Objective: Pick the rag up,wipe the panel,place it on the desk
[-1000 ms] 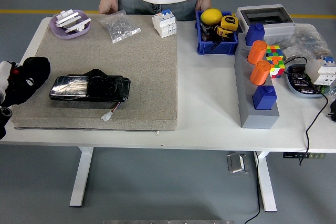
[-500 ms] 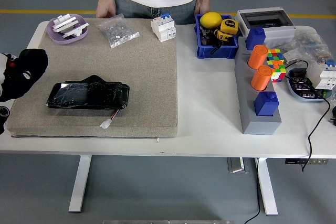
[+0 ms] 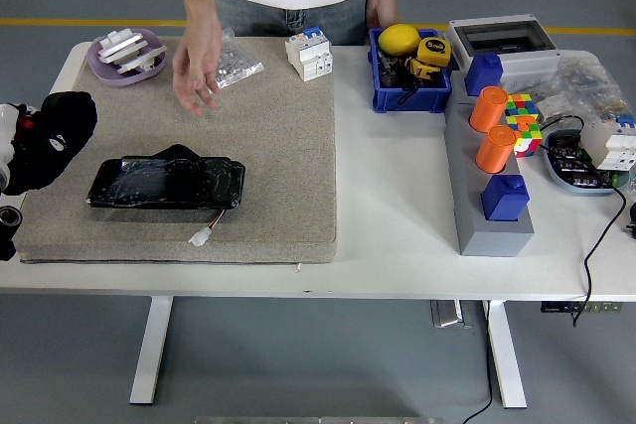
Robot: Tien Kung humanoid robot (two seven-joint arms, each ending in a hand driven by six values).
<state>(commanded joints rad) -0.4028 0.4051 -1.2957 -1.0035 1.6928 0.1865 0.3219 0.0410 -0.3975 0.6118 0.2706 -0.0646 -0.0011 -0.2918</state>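
Observation:
The black glossy panel point(image 3: 164, 183) lies flat on the beige mat point(image 3: 278, 146), near its front left, with a short wire and white plug point(image 3: 202, 236) at its front edge. My left hand point(image 3: 35, 146) is at the mat's left edge, just left of the panel. It is closed around a black rag point(image 3: 62, 124) that bulges out toward the panel without touching it. A person stands at the far side, with one hand point(image 3: 196, 67) reaching out over the back of the mat, fingers spread and empty.
A purple dish point(image 3: 126, 55), a bag of small parts point(image 3: 231, 65) and a white breaker point(image 3: 309, 51) stand along the mat's back. A blue bin point(image 3: 407, 71), a grey block with orange and blue pieces point(image 3: 492, 176), a cube and cables fill the right.
The person's hand has come off the table's far edge and reached forward over the mat. My left hand with the rag has stayed at the mat's left edge.

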